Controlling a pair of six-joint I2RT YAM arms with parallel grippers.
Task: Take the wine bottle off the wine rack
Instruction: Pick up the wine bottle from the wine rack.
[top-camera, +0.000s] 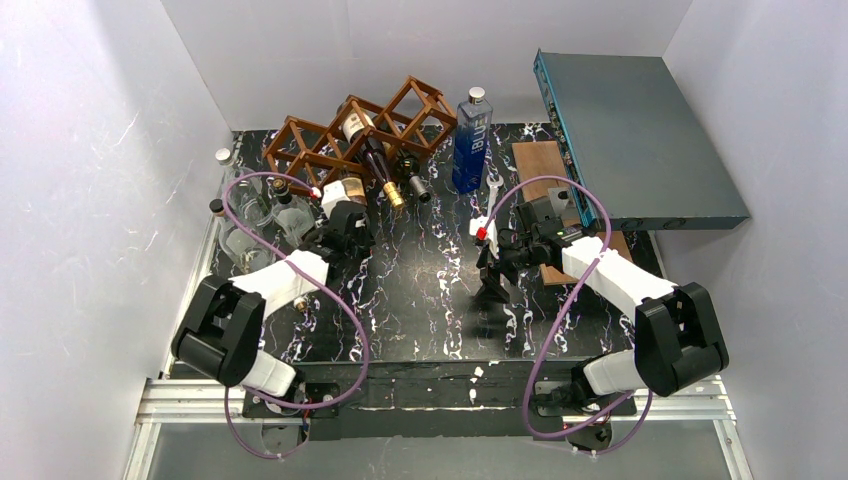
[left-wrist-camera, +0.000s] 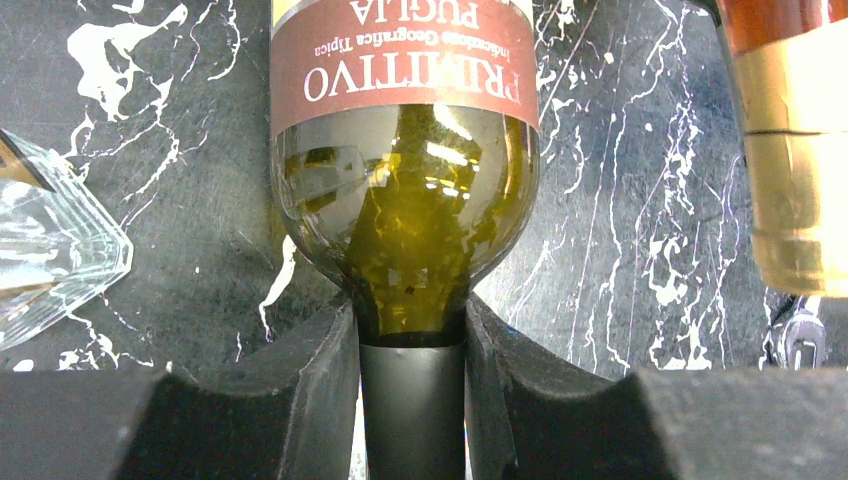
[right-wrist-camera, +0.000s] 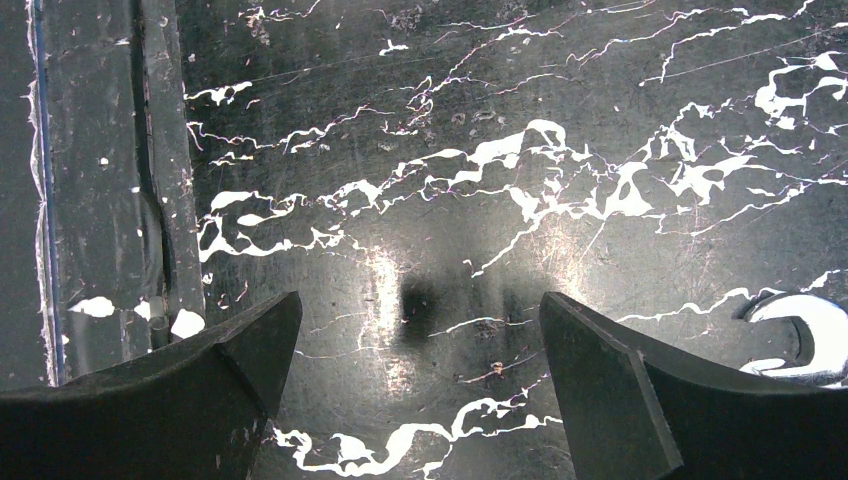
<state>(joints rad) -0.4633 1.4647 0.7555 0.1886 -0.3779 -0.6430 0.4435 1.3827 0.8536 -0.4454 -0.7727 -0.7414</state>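
Now the left gripper (left-wrist-camera: 412, 335), stretched to the wine rack (top-camera: 352, 128), clamps the neck of the wine bottle (left-wrist-camera: 405, 200); the right gripper (right-wrist-camera: 420, 345) hangs spread open, right of the rack.

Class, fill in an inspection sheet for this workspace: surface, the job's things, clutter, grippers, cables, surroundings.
Surface: black table with white marbling.
Job's things: wine rack at the back holds several bottles; green wine bottle is gripped at its neck.
Clutter: blue bottle, wrench, glass bottles, wooden board, grey box.
Grippers: left gripper fingers shut on the bottle neck; right gripper open above the table.
Cables: purple cables loop along both arms.
Surroundings: white walls.
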